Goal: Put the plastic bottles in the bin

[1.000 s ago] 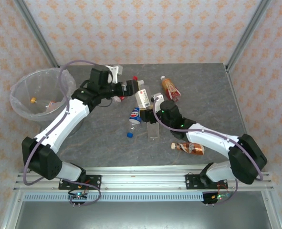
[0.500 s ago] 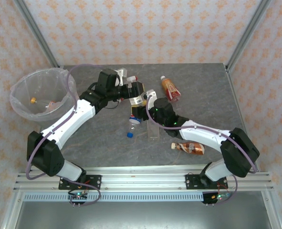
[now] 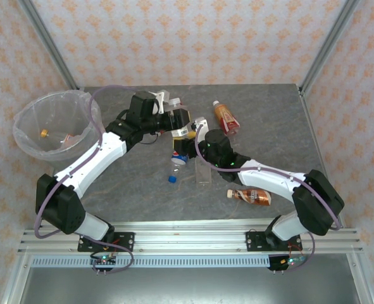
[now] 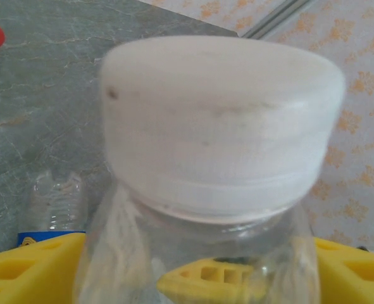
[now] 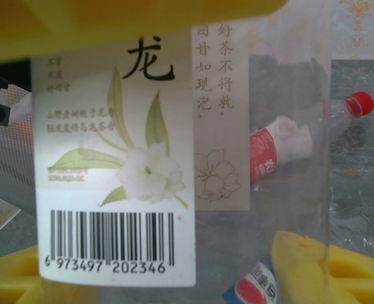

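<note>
A white-capped bottle (image 3: pixel 188 132) is held over the middle of the surface (image 3: pixel 269 114), with the right claw straddling it, grip unclear, the left claw closing around its cap, and the bin (image 3: pixel 23 113) well off left, nearer the left arm.

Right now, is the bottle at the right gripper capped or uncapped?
Capped: a white cap sits on the clear bottle's neck.

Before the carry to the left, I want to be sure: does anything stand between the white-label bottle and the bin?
Yes: a red-labelled bottle lies on the table between the white-label bottle and the bin, along with the left arm's own links.
</note>
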You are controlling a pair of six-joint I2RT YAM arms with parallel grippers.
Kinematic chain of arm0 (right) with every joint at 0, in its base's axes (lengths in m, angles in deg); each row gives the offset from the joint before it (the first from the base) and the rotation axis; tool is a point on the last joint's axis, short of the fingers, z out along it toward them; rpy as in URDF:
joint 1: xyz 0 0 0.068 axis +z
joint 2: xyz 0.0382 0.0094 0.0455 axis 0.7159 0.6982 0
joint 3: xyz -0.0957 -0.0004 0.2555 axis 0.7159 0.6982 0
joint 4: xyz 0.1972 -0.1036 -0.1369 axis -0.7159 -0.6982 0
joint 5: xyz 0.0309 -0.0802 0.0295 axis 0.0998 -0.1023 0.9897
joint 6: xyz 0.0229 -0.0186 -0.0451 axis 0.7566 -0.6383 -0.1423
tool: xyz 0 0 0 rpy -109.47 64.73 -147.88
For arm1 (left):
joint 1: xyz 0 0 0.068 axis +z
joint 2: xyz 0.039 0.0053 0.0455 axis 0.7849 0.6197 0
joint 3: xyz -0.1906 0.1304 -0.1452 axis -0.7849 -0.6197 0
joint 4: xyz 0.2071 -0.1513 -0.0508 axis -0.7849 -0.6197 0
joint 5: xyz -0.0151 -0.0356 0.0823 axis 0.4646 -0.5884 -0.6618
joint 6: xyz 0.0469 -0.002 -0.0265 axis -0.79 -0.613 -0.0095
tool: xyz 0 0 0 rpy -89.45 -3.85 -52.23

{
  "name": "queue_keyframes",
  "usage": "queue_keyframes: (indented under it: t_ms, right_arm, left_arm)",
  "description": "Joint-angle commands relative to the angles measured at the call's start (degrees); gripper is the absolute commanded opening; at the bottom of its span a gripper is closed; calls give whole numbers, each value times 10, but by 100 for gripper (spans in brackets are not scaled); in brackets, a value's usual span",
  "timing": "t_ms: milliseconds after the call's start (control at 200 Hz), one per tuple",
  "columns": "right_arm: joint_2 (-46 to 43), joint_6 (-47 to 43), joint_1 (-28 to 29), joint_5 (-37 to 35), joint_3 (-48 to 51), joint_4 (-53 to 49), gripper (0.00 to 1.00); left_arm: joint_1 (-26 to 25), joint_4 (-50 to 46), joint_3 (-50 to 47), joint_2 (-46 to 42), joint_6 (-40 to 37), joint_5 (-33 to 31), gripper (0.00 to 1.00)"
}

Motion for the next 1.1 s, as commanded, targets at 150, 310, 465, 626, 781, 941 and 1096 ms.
queue_keyframes:
  t_ms: [150, 310, 465, 626, 781, 941, 1096]
  right_arm:
    - [-7, 11, 2, 15, -10, 36, 53]
    - [-7, 15, 2, 14, -9, 36, 56]
    - [-5, 16, 2, 10, -5, 40, 65]
    - [-10, 31, 2, -24, 2, 32, 83]
    - [-36, 28, 2, -35, 25, 29, 97]
    - [-68, 22, 2, -48, 56, 40, 99]
    - [-98, 32, 2, -145, 75, 27, 99]
  left_arm:
    - [0, 7, 16, 9, -21, 17, 59]
    - [1, -2, 23, 7, -35, 3, 52]
    - [0, 5, 24, 11, -33, 0, 48]
    - [0, 1, 25, 19, -20, -26, 47]
    - [0, -35, 33, 9, -41, -88, 47]
    - [1, -21, 19, -19, -38, -143, 47]
    - [0, -84, 51, -47, -76, -272, 47]
